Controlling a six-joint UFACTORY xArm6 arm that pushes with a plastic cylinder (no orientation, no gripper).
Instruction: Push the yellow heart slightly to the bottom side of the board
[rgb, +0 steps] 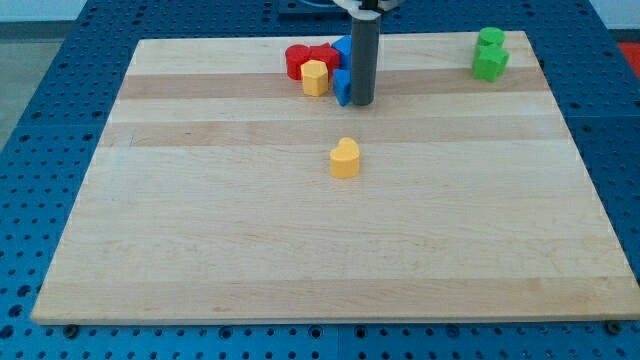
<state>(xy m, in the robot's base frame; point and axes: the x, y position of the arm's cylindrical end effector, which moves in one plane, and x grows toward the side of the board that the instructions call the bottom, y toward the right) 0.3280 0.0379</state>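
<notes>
Currently my tip (362, 103), a bare rod holding nothing, stands behind the yellow heart (345, 158); an off-centre push could slide it sideways.

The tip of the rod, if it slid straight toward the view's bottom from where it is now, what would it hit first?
Probably the yellow heart. My tip sits behind it and slightly to the view's right, so it might only clip the heart's right edge or slip past.
</notes>
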